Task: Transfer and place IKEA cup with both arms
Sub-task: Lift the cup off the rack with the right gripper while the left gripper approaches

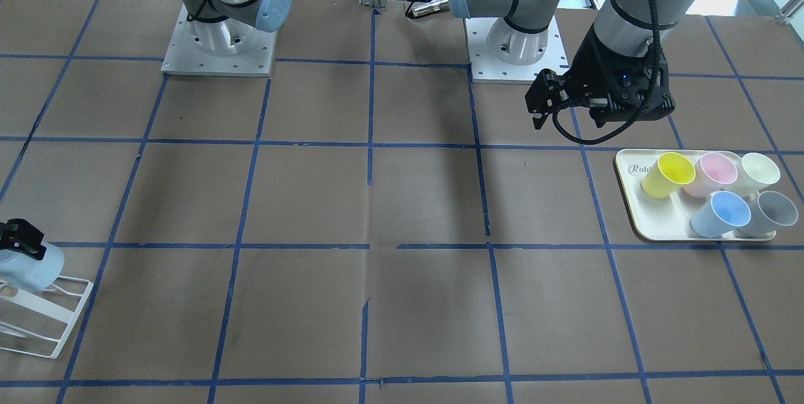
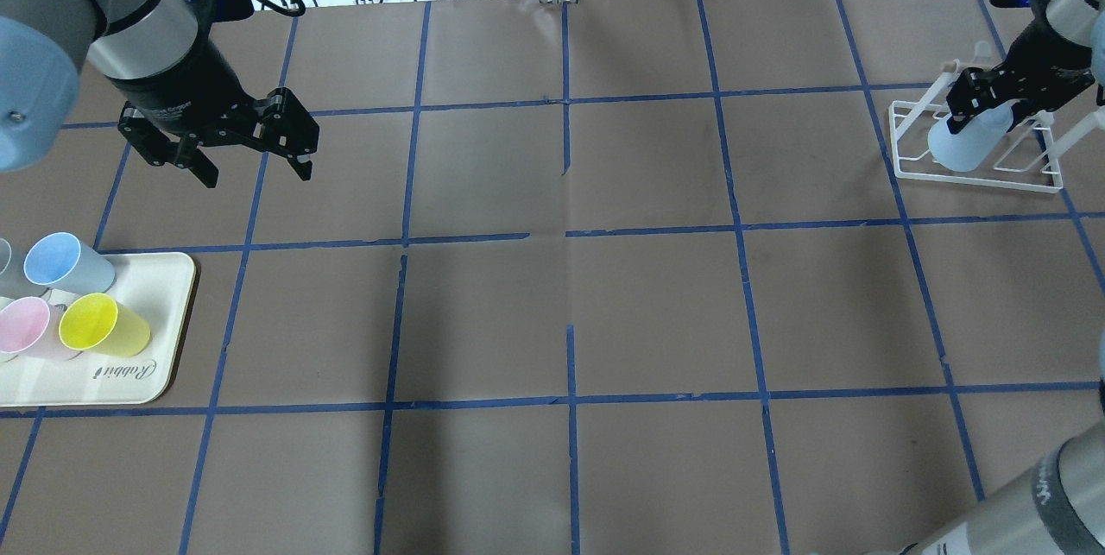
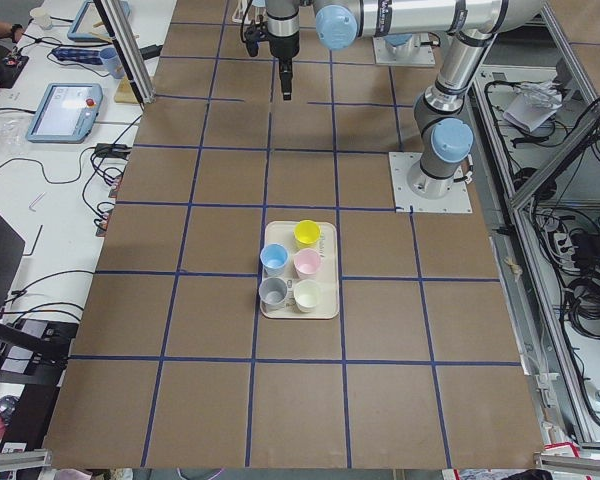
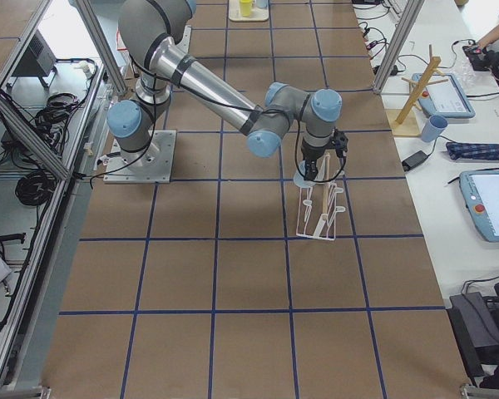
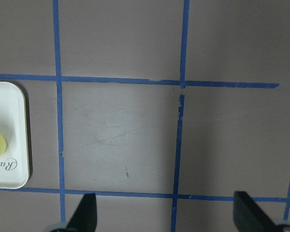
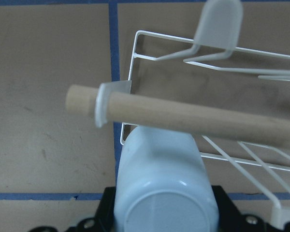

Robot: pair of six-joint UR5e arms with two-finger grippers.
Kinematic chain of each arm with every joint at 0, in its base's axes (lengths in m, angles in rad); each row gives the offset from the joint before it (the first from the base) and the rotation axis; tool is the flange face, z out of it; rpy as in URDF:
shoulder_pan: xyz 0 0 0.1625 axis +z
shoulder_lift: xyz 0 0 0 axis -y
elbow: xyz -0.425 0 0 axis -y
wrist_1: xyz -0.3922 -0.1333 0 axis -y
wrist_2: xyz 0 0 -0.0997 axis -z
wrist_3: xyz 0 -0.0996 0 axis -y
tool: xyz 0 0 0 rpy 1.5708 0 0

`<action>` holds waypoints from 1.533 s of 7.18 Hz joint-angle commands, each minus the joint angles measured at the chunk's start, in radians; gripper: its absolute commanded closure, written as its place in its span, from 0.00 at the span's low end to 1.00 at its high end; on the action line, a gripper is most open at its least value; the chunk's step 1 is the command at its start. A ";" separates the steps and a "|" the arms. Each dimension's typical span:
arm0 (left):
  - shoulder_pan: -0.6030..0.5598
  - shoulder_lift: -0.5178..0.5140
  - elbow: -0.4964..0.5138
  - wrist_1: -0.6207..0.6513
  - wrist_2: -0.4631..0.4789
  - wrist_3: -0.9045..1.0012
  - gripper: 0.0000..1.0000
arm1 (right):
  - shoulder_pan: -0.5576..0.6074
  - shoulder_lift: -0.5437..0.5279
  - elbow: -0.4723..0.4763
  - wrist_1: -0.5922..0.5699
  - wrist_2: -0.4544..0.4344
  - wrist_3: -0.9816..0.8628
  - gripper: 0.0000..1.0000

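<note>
You have six cups in all: five stand on the one tray point(image 2: 129, 382) at the worktop's point(image 2: 561, 313) left end, namely a yellow cup point(image 2: 104, 324), a pink cup point(image 2: 26, 326), a deeper blue cup point(image 2: 65, 261), a grey cup point(image 1: 769, 214) and a cream cup point(image 1: 760, 171). The sixth, the IKEA cup point(image 2: 967, 141), is at the far right, clamped in the right hand point(image 2: 993, 106) and tipped over the single white wire rack point(image 2: 975, 182), its base turned toward the wrist. That arm reaches far out. The left hand point(image 2: 257, 175) hangs over bare worktop beside the tray, pointing down, fingers spread wide and holding nothing.
</note>
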 commanded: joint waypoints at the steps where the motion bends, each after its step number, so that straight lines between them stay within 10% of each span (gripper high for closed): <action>1: 0.001 0.001 -0.002 -0.001 0.005 0.001 0.00 | 0.000 -0.052 -0.008 0.026 0.000 -0.002 0.50; 3: 0.004 -0.012 0.008 0.014 -0.018 0.004 0.00 | 0.000 -0.159 -0.012 0.136 -0.003 -0.002 0.50; 6: 0.009 -0.020 0.025 0.005 -0.325 -0.007 0.00 | 0.009 -0.300 -0.025 0.257 0.001 -0.015 0.50; 11: 0.015 -0.074 0.038 0.032 -1.007 -0.204 0.00 | 0.023 -0.330 -0.092 0.715 0.693 -0.213 0.50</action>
